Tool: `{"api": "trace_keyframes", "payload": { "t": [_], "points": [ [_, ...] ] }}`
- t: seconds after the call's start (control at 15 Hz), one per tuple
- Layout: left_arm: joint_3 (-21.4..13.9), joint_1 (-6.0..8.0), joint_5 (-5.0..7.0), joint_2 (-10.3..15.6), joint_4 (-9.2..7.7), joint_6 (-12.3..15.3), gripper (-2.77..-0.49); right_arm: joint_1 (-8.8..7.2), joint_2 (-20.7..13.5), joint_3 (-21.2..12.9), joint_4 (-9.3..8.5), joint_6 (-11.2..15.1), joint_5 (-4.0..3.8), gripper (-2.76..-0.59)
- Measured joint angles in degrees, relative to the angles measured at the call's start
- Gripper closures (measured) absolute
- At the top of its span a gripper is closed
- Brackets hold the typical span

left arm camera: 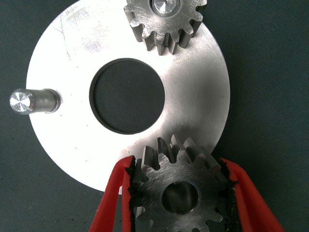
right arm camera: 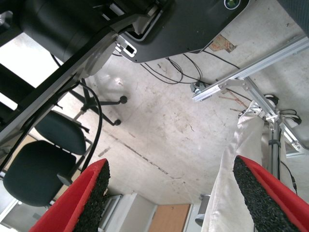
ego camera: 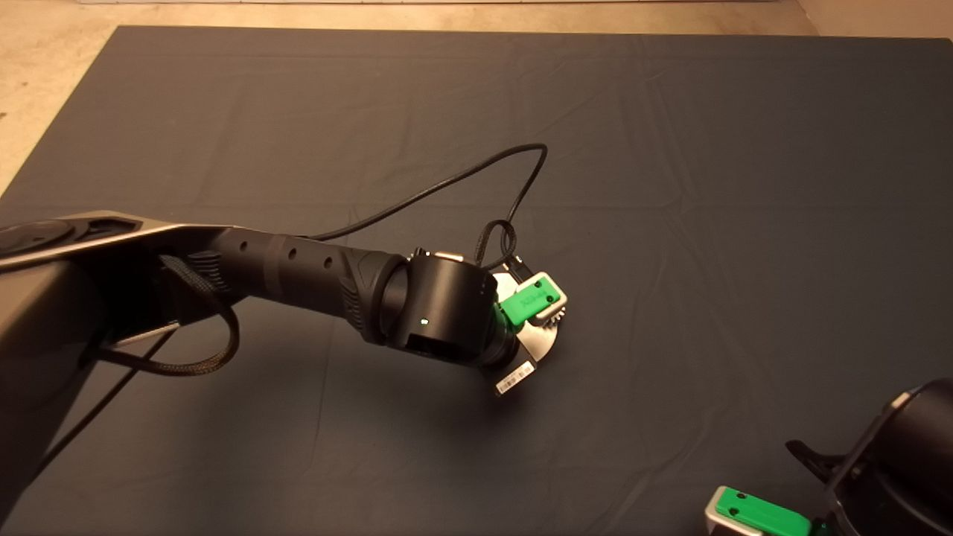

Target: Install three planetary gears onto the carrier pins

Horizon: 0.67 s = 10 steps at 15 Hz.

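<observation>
The shiny carrier disc [left arm camera: 63, 63] with a large central hole lies on the mat [ego camera: 670, 186], partly under my left gripper in the head view [ego camera: 542, 344]. One planetary gear [left arm camera: 164, 21] sits on a carrier pin at the disc's rim. A second pin [left arm camera: 31, 101] stands bare. My left gripper [left arm camera: 176, 163] is shut on another gear [left arm camera: 181, 193], held flat over the disc's edge; what is in its bore I cannot tell, and the third pin is hidden. A third gear is out of view. My right gripper [right arm camera: 174, 193] is open and parked at the mat's lower right [ego camera: 759, 514].
A black cable [ego camera: 461, 179] loops from the left wrist over the mat behind the disc. The right wrist view looks at the floor, with an office chair [right arm camera: 43, 169] and an aluminium frame [right arm camera: 251, 77].
</observation>
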<state>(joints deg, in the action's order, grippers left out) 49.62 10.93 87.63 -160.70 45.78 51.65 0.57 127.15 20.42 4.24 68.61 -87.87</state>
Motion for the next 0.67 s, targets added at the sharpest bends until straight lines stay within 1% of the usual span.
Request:
{"api": "trace_keyframes", "payload": {
  "t": [0.2, 0.4, 0.53, 0.67],
  "points": [
    [0.0, -0.28, -0.02, -0.13, 0.8, -0.02, -0.78, -0.28, 0.02, 0.0, -0.17, 0.0, 0.0, -1.89],
    [0.0, -0.49, -0.06, -0.16, 1.15, -0.03, -0.78, -0.28, 0.37, 0.0, -0.37, 0.0, 0.0, -1.89],
    [0.0, -0.96, -0.2, -0.3, 2.09, -0.06, -0.78, -0.44, 0.5, 0.0, -0.45, 0.0, 0.05, -1.89],
    [-0.11, -1.27, -0.22, -0.29, 2.68, -0.09, -0.78, -0.46, 0.5, 0.0, -0.48, 0.0, 0.0, -1.89]
  ]
}}
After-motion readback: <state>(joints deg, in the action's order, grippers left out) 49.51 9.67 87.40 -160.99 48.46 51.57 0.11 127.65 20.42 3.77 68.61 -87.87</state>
